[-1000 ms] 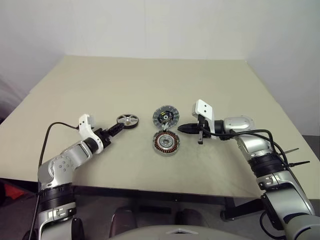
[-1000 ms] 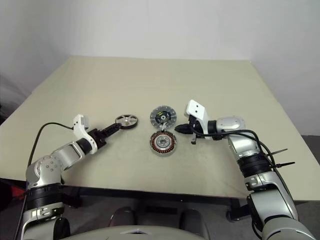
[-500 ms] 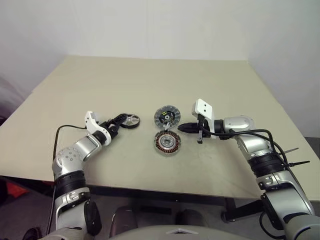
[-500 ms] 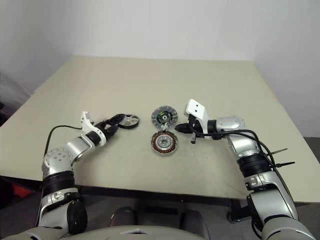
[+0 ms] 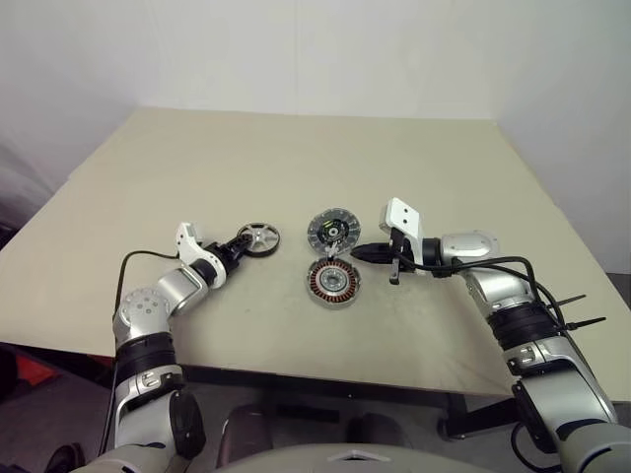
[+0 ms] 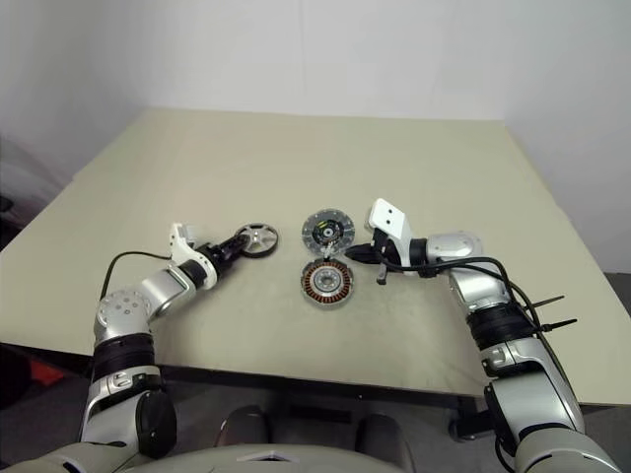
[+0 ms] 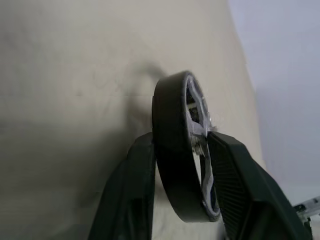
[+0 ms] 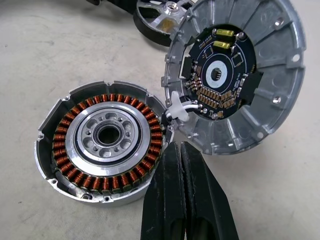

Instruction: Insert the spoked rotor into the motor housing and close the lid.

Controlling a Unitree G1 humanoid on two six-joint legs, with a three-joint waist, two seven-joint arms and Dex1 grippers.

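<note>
The spoked rotor [image 5: 260, 237], silver with a black rim, rests on the table left of the lid. My left gripper [image 5: 243, 244] has a finger on each side of it; in the left wrist view both fingers [image 7: 135, 170] press against the rotor [image 7: 172, 150] across its thickness. The motor housing [image 5: 332, 282] lies open with copper windings showing. The lid [image 5: 331, 231] lies just behind it, circuit side up, touching its rim. My right gripper [image 5: 357, 253] is shut, empty, with its tips at the housing's right edge [image 8: 105, 137], next to the lid [image 8: 235, 75].
A short white wire [image 8: 177, 110] joins the lid to the housing. The beige table [image 5: 296, 158] is bare behind the parts, and its front edge [image 5: 296, 365] runs close below both arms.
My left gripper has slid right onto the rotor, rolled, and closed from wide open onto its rim. The right arm has kept still.
</note>
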